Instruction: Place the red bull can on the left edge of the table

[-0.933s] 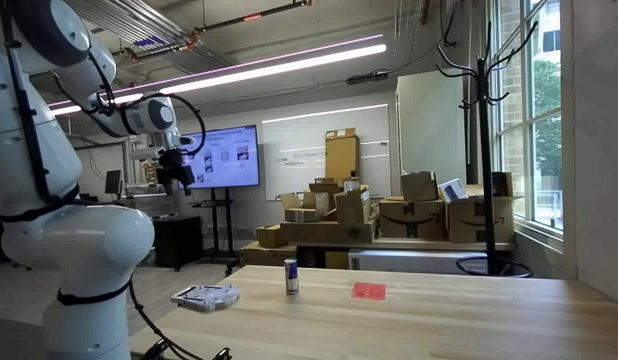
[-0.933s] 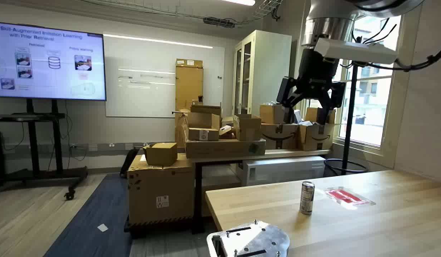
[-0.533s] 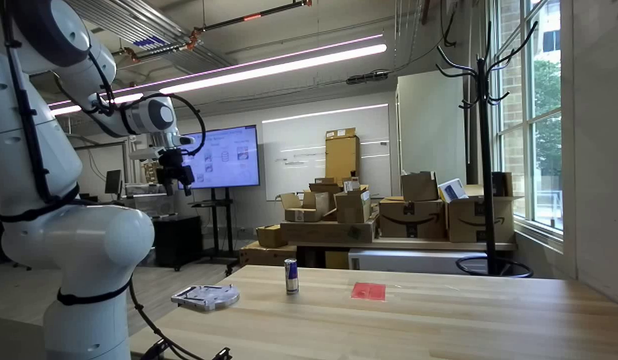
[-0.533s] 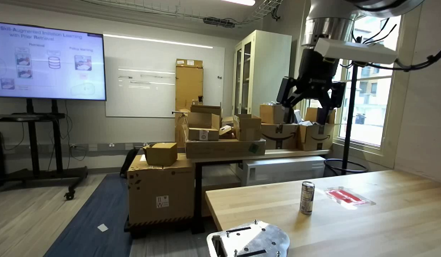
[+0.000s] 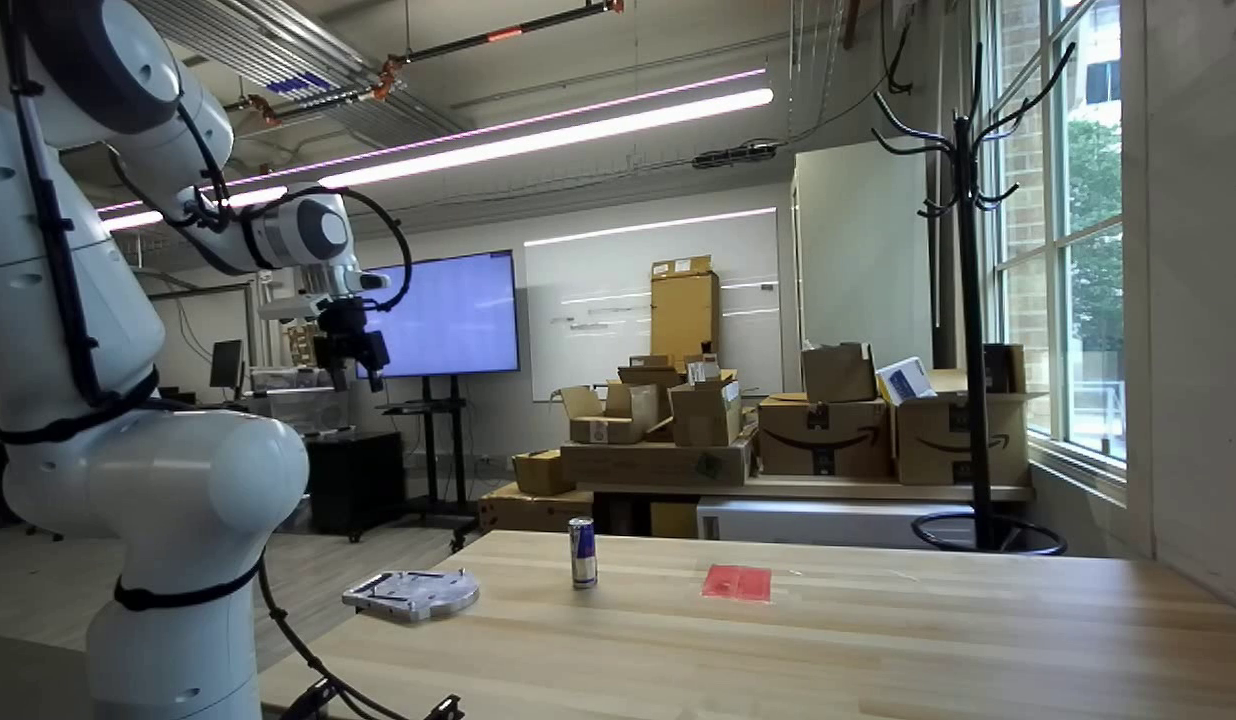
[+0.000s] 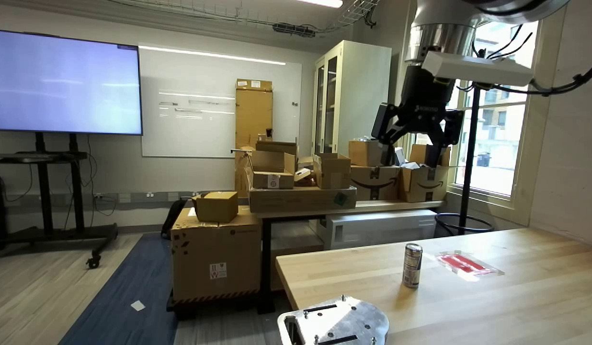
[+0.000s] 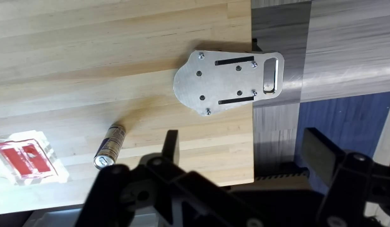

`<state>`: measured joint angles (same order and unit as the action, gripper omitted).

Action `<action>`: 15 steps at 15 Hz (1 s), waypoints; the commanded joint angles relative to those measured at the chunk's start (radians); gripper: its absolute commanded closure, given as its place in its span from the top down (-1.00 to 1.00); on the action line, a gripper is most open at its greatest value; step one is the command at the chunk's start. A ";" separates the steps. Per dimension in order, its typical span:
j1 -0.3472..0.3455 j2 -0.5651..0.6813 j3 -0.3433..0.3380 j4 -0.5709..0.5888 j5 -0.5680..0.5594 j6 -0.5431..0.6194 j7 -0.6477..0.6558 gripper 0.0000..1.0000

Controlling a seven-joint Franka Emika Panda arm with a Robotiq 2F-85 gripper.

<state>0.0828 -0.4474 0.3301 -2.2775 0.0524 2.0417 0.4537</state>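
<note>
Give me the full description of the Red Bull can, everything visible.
The Red Bull can is a slim, metallic-looking cylinder with blue and silver panels and a bright silvery lid. Print on its side is too small to read, and whether it is opened I cannot tell. It stands upright on the tan wooden table, touching nothing else, between the metal plate and the flat red patch.

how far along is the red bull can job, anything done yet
Done: nothing that shows; the red bull can stands upright on the table, in from every edge in view. In hand: nothing; in the wrist view the fingers are spread apart and grip nothing. Left: apparently everything, since the can stands apart from the fingers: reach it, grip it, carry it to the left edge, let go.
</note>
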 commanded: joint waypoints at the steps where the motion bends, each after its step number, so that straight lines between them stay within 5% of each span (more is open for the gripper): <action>1: 0.002 0.039 -0.041 0.027 0.005 0.019 -0.001 1.00; 15: -0.145 0.353 -0.279 0.200 -0.002 0.133 0.147 1.00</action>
<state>-0.0469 -0.1649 0.0860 -2.1479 0.0331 2.1761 0.5673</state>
